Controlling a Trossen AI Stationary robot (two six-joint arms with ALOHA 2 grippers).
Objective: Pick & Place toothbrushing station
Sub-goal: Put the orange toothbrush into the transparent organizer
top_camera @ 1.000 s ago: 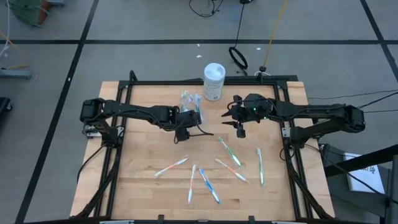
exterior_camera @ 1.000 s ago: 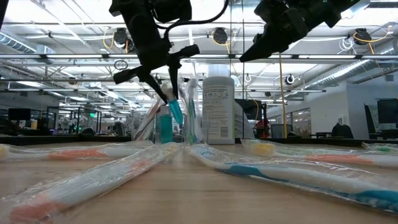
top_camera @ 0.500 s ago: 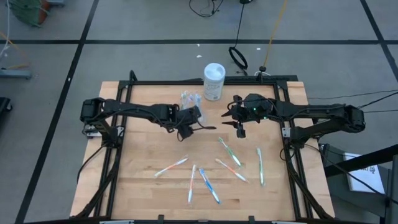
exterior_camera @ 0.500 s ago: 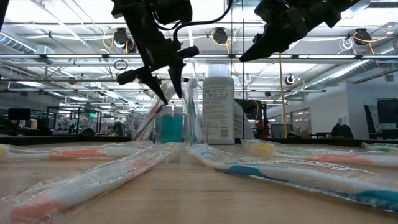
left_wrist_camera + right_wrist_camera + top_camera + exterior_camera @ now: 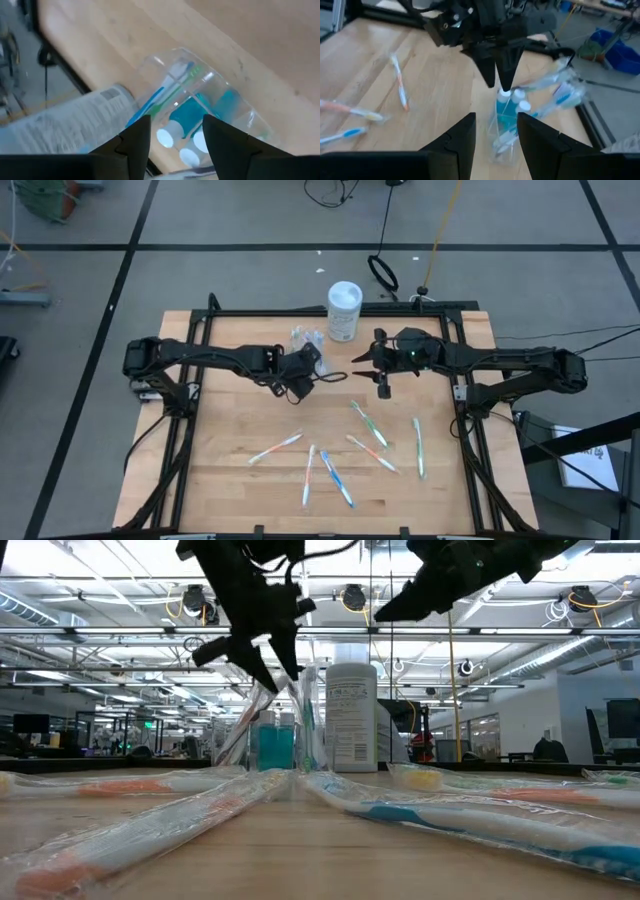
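Observation:
The clear plastic cup (image 5: 307, 340) stands on its base at the table's far middle, holding small white-capped bottles of blue liquid and several toothbrushes (image 5: 305, 710). My left gripper (image 5: 308, 366) hangs open just above the cup (image 5: 200, 100) and on its near side, with nothing between the fingers. My right gripper (image 5: 372, 375) stays raised and open to the cup's right, facing the cup (image 5: 510, 120). More wrapped toothbrushes (image 5: 370, 423) lie flat on the near half of the table.
A tall white container (image 5: 344, 310) stands right beside the cup, on its far right. Loose toothbrushes (image 5: 275, 448) (image 5: 335, 478) (image 5: 418, 445) lie spread over the near middle. A black frame (image 5: 200, 330) runs along the table's edges.
My left gripper has opened and let go of a small white-capped bottle of blue liquid, which now stands in the cup. The gripper has then risen a little and rolled about its own axis. My right gripper has tipped slightly but stayed where it was.

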